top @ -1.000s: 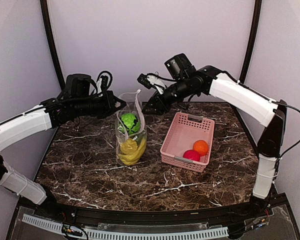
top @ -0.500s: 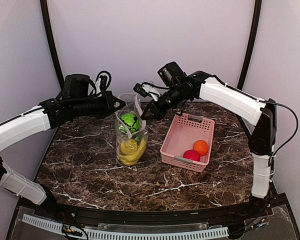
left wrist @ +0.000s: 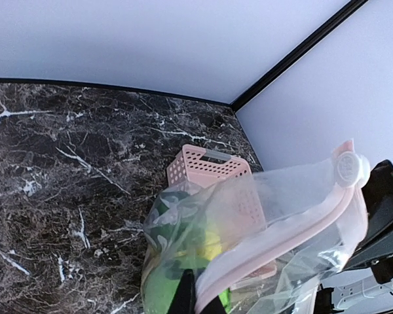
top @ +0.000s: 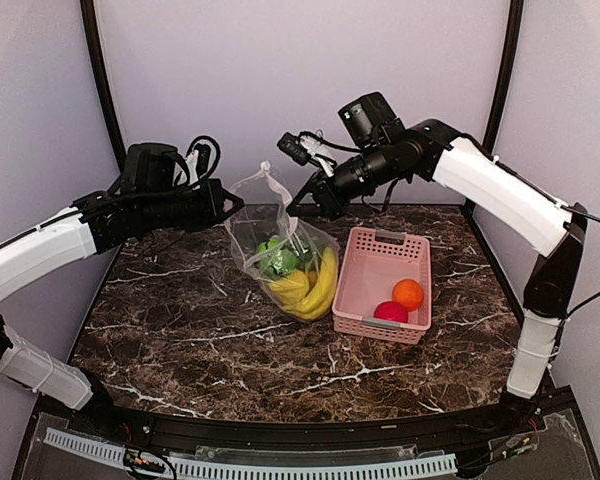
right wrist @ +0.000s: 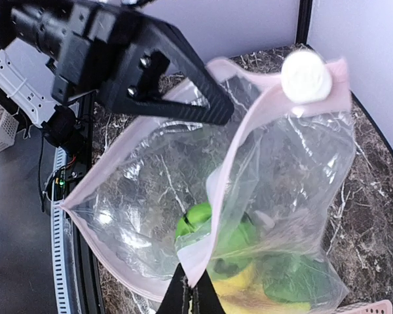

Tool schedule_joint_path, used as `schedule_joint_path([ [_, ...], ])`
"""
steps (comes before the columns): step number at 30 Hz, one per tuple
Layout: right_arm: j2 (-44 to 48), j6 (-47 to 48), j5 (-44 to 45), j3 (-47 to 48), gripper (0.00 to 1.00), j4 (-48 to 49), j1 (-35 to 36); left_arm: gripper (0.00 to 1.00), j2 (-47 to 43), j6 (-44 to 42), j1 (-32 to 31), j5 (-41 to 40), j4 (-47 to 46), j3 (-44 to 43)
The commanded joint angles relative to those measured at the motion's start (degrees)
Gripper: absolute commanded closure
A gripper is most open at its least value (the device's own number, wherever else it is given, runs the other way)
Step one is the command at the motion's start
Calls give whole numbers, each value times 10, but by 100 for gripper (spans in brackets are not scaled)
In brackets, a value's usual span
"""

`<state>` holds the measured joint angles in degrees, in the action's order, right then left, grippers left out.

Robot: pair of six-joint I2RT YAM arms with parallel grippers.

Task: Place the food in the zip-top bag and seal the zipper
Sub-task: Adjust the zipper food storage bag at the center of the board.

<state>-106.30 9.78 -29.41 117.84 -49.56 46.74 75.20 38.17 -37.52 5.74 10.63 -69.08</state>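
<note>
1. Between the two claws hangs the floppy clear dotted zip-top bag. Its mouth is spread, and its belly rests on the dark marble table below them.
2. The left claw is pinched together on the pale pink zipper strip at one rim. The right claw is clamped on the opposite rim, so neither is free.
3. Beneath both claws, inside the bag, lie glossy green toy peppers and a yellow toy banana.
4. Below and to the right of the right claw, a small toy orange and a red-pink ball sit in the pink lattice basket, just beside the bag.
5. The step in hand looks like holding the mouth open for those two pieces. The nearer right claw would probably fetch them, with the left claw holding its pinch high.
6. The slack film may fold shut once one rim is released, so let go gently.
7. The bag leans towards the basket, so drop each piece from straight above the mouth and avoid nudging the bag sideways.
</note>
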Motion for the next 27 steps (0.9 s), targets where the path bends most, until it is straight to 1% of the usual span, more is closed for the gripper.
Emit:
schedule_joint_path([
  [1, -38, 12, -8, 7, 94, -13, 3, 99, -8, -36, -1, -29, 39, -42],
  [5, -61, 15, 48, 44, 90, -14, 3, 99, -5, -26, -1, 7, 21, -39],
  [7, -79, 15, 69, 62, 86, -15, 2, 99, -3, -20, -1, 26, 5, -29],
  [10, -99, 10, 65, 87, 90, -22, 2, 99, -2, -11, -1, 36, -4, -16],
  [13, -96, 9, 43, 87, 97, -23, 1, 99, -5, -10, -1, 30, 3, -14],
  [15, -89, 9, 28, 81, 97, -23, 1, 99, -10, -14, -1, 22, 8, -13],
  [16, -85, 9, 24, 75, 96, -22, 2, 99, -12, -18, -1, 14, 13, -13],
  [18, -80, 13, 11, 61, 88, -17, 1, 99, -13, -20, -1, 1, 19, -11],
  [22, -89, 7, -16, 32, 69, -14, 3, 99, -12, -15, -1, -7, 11, 2],
  [25, -97, 5, -35, 12, 65, -11, 10, 99, -6, -7, -1, -7, 3, 16],
  [27, -99, 6, -34, 4, 64, -9, 17, 99, -2, -2, -1, 0, -3, 21],
])
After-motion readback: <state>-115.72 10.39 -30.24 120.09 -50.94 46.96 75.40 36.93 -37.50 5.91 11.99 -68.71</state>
